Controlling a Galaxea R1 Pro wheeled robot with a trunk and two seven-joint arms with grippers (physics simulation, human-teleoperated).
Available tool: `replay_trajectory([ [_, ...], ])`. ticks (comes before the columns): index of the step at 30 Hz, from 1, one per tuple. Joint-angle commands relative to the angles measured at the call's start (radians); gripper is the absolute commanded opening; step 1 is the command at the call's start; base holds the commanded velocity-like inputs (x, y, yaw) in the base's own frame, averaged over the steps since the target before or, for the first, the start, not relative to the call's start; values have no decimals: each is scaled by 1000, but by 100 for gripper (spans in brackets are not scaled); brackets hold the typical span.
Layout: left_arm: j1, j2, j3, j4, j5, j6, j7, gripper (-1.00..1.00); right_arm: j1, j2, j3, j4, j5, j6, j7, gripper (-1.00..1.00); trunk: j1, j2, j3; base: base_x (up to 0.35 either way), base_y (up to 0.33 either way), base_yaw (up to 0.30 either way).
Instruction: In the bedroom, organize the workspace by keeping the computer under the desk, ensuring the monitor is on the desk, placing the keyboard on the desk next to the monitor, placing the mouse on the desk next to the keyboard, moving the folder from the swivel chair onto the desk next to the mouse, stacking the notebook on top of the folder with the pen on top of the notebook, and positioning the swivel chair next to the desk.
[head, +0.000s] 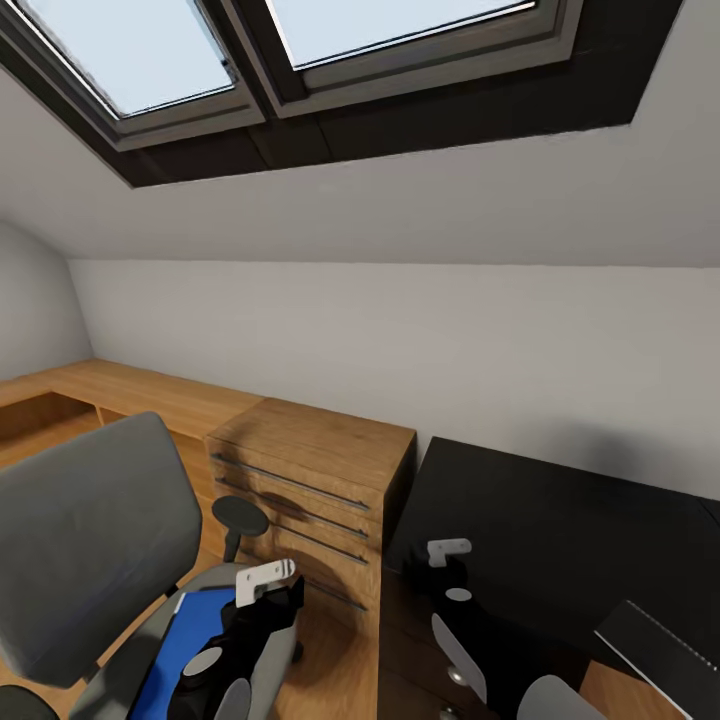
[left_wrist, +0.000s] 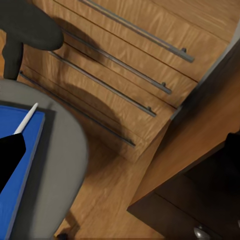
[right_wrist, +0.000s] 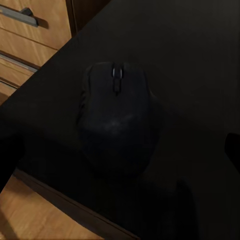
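We find the mouse already on the black desk, near its near-left corner beside the wooden dresser; it is a dark, rounded, matte mouse with a pale scroll wheel, sitting flat and untouched under our right hand, whose grip state we cannot tell. At the near right edge of the desk lies a dark spiral-bound notebook. The blue folder is on the seat of the grey swivel chair, to the left of the dresser, with the thin white pen lying across its edge. Our left hand hovers over it, holding nothing we can see. So we judge the folder, notebook, pen and chair steps as left to do.
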Motion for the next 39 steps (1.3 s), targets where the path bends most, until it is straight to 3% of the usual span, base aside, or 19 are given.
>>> replay_trajectory([
  [1,-1,0,-1,-1,11,2,10,100,-1,-1,6,-1,-7,5,-9,100,0,-1,-1,0,0,0],
  [12,-1,1,-1,1,11,2,9,100,-1,0,-40,11,-8,13,-4,100,0,-1,-1,82,0,0],
  [32,-1,1,-1,1,11,0,9,100,-1,5,-44,20,-9,15,1,100,0,-1,-1,68,0,0],
  [39,-1,1,0,1,11,0,9,100,-1,6,-44,19,-14,92,0,100,0,-1,-1,0,0,0],
])
